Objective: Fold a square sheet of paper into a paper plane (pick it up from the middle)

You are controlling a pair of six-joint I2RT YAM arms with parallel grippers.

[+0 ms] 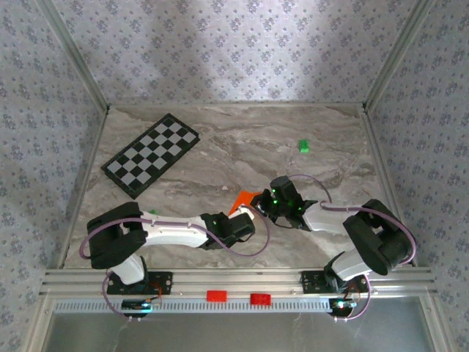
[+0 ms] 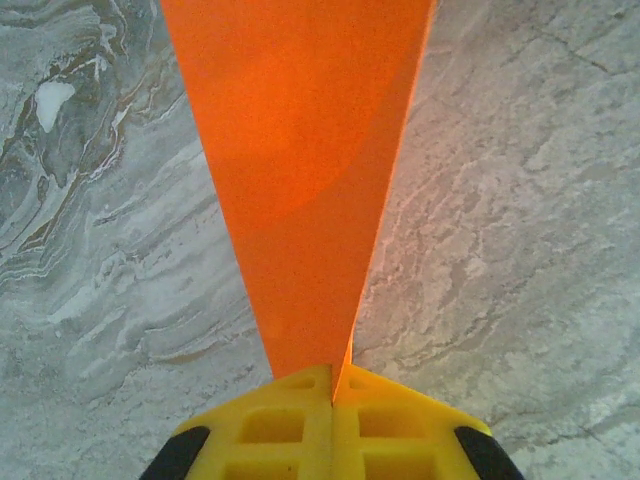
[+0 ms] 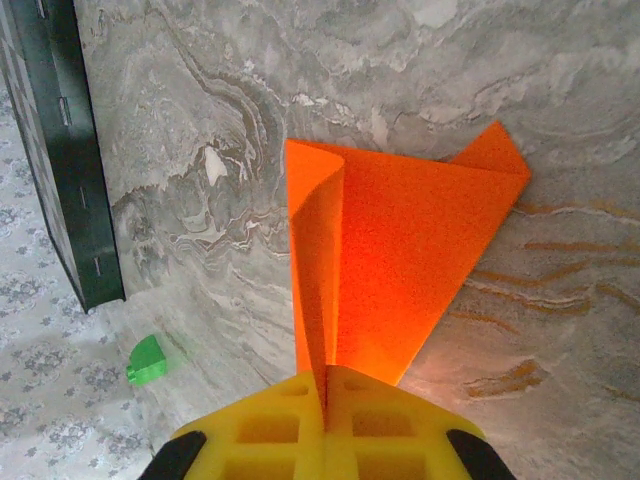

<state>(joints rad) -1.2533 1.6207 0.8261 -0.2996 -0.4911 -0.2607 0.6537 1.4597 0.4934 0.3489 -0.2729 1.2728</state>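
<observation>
The orange sheet of paper (image 1: 244,199) is folded into a pointed, creased wedge, much like a paper plane, and is held between the two arms at the table's near middle. My left gripper (image 1: 251,216) is shut on it. In the left wrist view the yellow fingers (image 2: 290,420) of the left gripper (image 2: 333,375) pinch the narrow end of the paper (image 2: 300,150). My right gripper (image 1: 265,205) is shut on it too. In the right wrist view the right gripper (image 3: 325,375) clamps a standing fold of the paper (image 3: 400,250), whose far corner rests on the marble.
A black-and-white checkered board (image 1: 152,152) lies at the back left, and its dark edge (image 3: 60,150) shows in the right wrist view. A small green block (image 1: 303,146) sits at the back right, and another (image 3: 146,362) lies near the board. Patterned walls enclose the table (image 1: 220,147).
</observation>
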